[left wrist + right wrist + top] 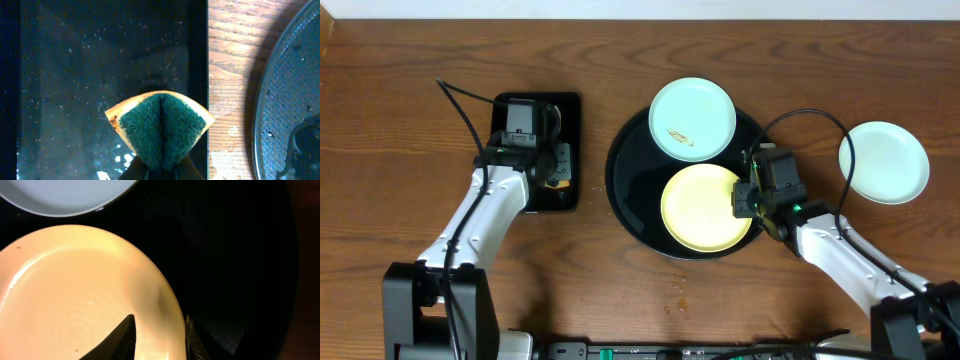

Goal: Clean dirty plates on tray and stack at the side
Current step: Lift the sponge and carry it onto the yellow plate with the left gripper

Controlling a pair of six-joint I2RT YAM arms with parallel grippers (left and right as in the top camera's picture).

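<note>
**Right gripper** (745, 200): Jaws are drawn to a narrow gap and straddle the right-hand rim of the yellow plate (705, 208). In the right wrist view, one finger (122, 340) lies over the plate's inner face. The other sits just outside its edge.

**Yellow plate:** Lies in the lower part of the round black tray (630, 190).

**Mint plate** (692, 118): Lies on the tray directly above the yellow plate in the frame, carrying a brown-orange smear (680, 135).

**Second mint plate** (883, 162): Rests on the wooden table (400, 150) at right of frame, apart from the tray.

**Left gripper** (548, 165): Jaws pinch a folded sponge (161, 130), green scouring face outward. It is positioned over the rectangular black tray (570, 110) at left of centre.
</note>
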